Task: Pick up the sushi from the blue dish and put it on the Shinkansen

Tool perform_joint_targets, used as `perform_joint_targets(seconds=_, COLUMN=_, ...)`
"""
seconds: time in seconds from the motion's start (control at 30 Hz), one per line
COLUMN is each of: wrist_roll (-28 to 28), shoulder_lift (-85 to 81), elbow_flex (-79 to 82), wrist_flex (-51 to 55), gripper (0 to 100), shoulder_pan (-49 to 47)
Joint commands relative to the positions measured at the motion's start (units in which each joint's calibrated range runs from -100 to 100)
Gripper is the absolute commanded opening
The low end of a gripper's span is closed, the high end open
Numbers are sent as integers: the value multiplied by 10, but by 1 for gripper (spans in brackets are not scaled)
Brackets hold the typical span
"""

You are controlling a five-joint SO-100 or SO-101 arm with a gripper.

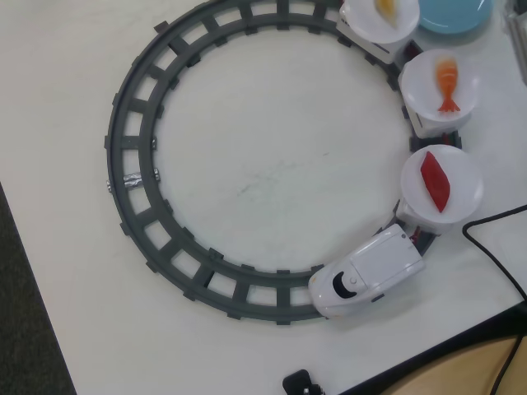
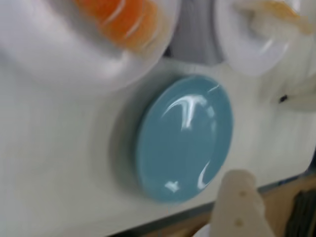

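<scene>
The blue dish (image 2: 185,138) lies under the wrist camera with no sushi on it; only its edge (image 1: 454,15) shows at the top right of the overhead view. The white Shinkansen (image 1: 366,274) sits on the grey ring track (image 1: 136,206) at the lower right. It pulls three white plates: one with red sushi (image 1: 435,181), one with a shrimp sushi (image 1: 447,82), and one with a yellow-orange piece (image 1: 385,6). My gripper (image 2: 256,192) shows only in the wrist view, as one pale blurred finger (image 2: 239,197) just below the dish. Nothing is seen in it.
A black cable (image 1: 494,247) runs across the table right of the train. The table's front edge and a wooden surface (image 1: 461,370) lie at the lower right. In the wrist view two white plates with orange sushi (image 2: 118,17) and pale sushi (image 2: 276,10) stand beyond the dish.
</scene>
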Motion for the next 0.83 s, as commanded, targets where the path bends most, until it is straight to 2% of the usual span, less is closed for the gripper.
perform_joint_targets(seconds=0.0, wrist_roll=-2, shoulder_lift=-107, elbow_flex=94, wrist_flex=6, gripper=26, shoulder_pan=26)
perform_joint_targets(seconds=0.33, wrist_roll=-2, shoulder_lift=-467, elbow_flex=330, wrist_flex=45, gripper=25, shoulder_pan=44)
perform_joint_targets(seconds=0.5, wrist_roll=-2, shoulder_lift=-659, elbow_flex=386, wrist_flex=44, gripper=25, shoulder_pan=117)
perform_joint_targets(seconds=0.8, wrist_roll=2, shoulder_lift=-610, elbow_flex=464, wrist_flex=101, gripper=26, shoulder_pan=173)
